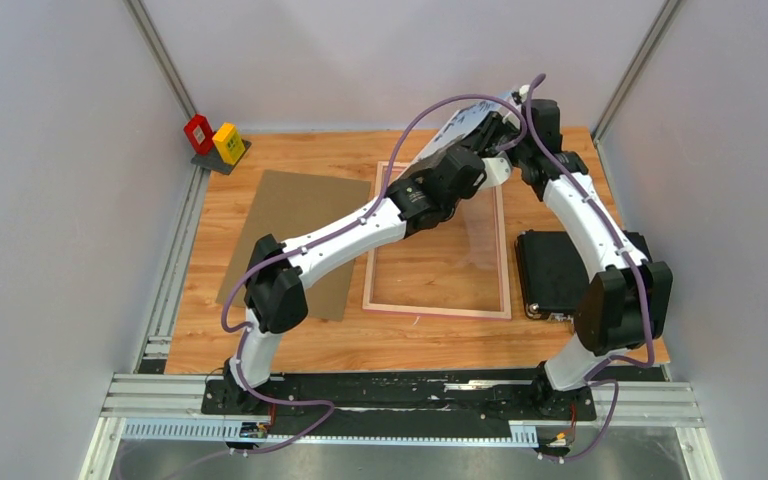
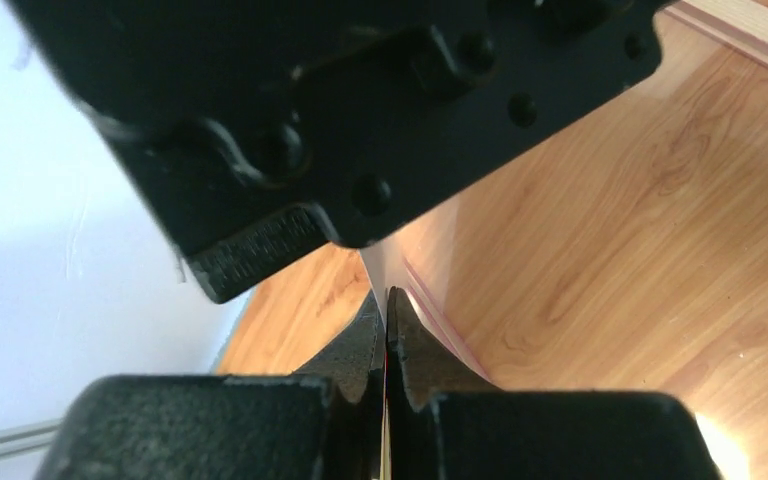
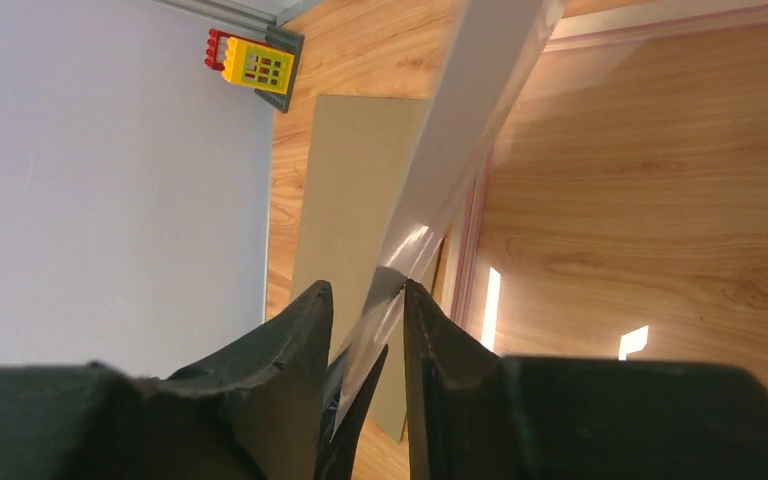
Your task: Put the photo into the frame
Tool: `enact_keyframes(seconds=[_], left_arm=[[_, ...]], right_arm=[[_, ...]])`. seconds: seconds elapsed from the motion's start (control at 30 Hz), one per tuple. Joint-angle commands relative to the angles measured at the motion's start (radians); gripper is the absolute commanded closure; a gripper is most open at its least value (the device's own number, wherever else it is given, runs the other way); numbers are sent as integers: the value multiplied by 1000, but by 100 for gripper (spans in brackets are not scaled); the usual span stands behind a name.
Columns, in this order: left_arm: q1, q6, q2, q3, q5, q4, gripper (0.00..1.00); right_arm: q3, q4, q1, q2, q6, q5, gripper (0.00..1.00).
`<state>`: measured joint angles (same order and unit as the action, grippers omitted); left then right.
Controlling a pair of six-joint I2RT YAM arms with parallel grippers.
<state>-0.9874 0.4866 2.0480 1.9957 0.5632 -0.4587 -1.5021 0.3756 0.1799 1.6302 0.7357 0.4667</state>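
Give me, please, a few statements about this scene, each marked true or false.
1. The left gripper is shut on the photo. True.
2. The frame stands propped against the back wall. False: it lies flat on the table.
3. In the overhead view, the brown board lies to the left of the frame. True.
4. The black case sits inside the frame. False: it lies outside it, on the frame's right.
5. The photo lies flat in the frame. False: it is held up off the table, over the frame's far end.
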Motion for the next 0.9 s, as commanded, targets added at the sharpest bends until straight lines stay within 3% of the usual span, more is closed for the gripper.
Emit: enact_keyframes(seconds=[0.0, 0.17, 0.3, 0.43, 0.7, 0.87], left_arm=[[-7, -38, 1, 49, 0, -17, 100], [-9, -64, -29, 49, -31, -35, 100], [-8, -89, -58, 67, -65, -73, 100], [-7, -117, -77, 98, -100, -115, 100], [8, -268, -106, 249, -238, -241, 100], [37, -424, -135, 319, -420, -323, 100]], right_arm=[[4, -62, -6, -64, 11, 18, 64], [11, -63, -24, -86, 9, 14, 43], [14, -63, -62, -115, 11, 18, 16], [21, -61, -109, -152, 12, 15, 0], [52, -67, -248, -225, 1, -17, 0], [63, -81, -353, -268, 22, 3, 0]])
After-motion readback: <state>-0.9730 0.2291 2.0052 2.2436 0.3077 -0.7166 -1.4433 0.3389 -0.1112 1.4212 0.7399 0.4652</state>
